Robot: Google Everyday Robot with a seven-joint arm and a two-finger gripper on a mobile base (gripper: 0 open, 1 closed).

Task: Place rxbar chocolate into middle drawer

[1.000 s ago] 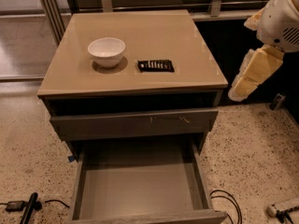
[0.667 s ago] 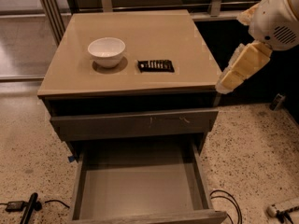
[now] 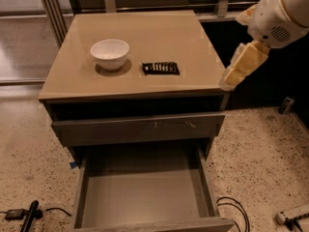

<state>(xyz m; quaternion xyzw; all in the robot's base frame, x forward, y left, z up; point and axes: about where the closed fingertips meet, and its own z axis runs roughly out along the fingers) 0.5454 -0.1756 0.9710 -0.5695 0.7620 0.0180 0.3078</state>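
Rxbar chocolate: The rxbar chocolate (image 3: 160, 68) is lying flat on the desk (image 3: 159, 30), a little forward of the middle of the top, with its white lettering facing up. Nothing is touching it.
Bowl: A white bowl (image 3: 110, 53) is sitting just beside the bar at its 9 o'clock, with a clear gap between them.
Middle drawer: The middle drawer (image 3: 140, 195) is standing pulled wide open at the bar's 6 o'clock, below the desk's front edge, showing its plain grey floor.
Upper drawer front: A flat grey drawer front with pale scratch marks (image 3: 140, 128) is sitting closed between the desk top and the open drawer.
Progress: The drawer is standing ready, so the opening looks done. The bar is not yet picked up, so the grasp, the carry and the release into the drawer all appear to be left.
Gripper: The gripper (image 3: 240, 66) is hanging at the bar's 3 o'clock, well apart from it, by the desk's right edge near the front corner. It is carrying nothing, and it is set wide open.
Arm: The white arm (image 3: 277, 13) is reaching in from the view's 1 o'clock corner and sloping down toward 7 o'clock. The pale yellow gripper is pointing down at the desk's edge.
Reach ahead: The gripper is likely needing to travel toward 9 o'clock across the desk top to stand over the bar.
Floor: Dark cables (image 3: 234, 211) are trailing on the speckled floor at the open drawer's 3 o'clock.
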